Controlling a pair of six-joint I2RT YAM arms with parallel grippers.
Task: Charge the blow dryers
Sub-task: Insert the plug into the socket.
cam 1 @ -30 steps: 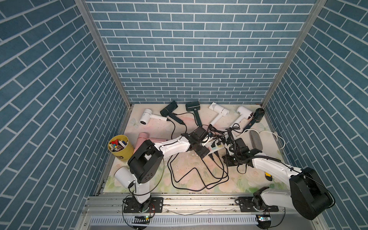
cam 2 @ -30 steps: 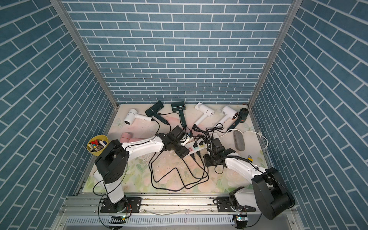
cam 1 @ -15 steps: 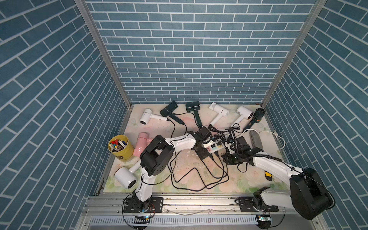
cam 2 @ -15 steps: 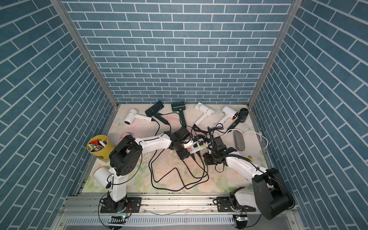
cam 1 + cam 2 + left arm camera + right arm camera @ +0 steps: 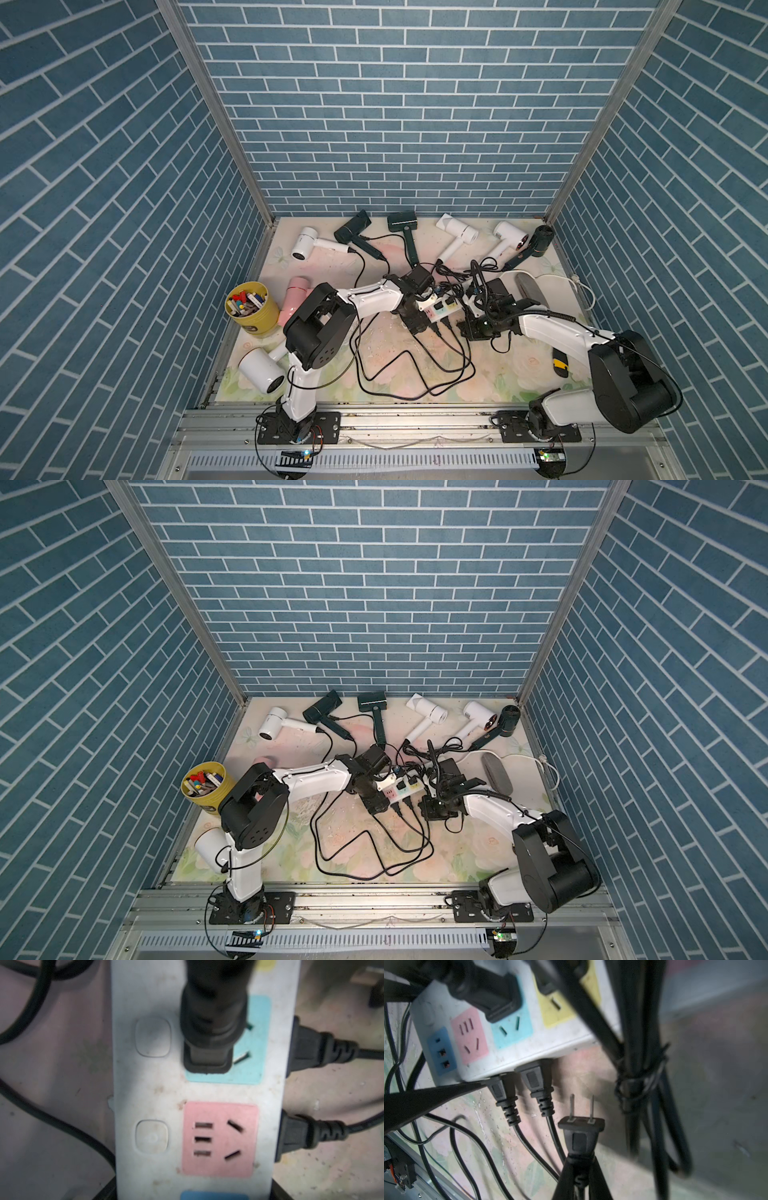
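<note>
While the right gripper (image 5: 579, 1169) is clamped on the plug (image 5: 581, 1128), prongs ahead and short of the power strip (image 5: 566, 1036), square both prongs to a free slot, then push straight. Whether the left gripper (image 5: 428, 313), straddling the strip, grips it cannot be told. The blow dryers (image 5: 401, 222) lie well beyond.

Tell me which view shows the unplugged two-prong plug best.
Right wrist view: the plug sits mid-frame, both prongs sharp, held by the right gripper near the strip. In both top views it is too small to make out; the left wrist view doesn't clearly show it.
</note>
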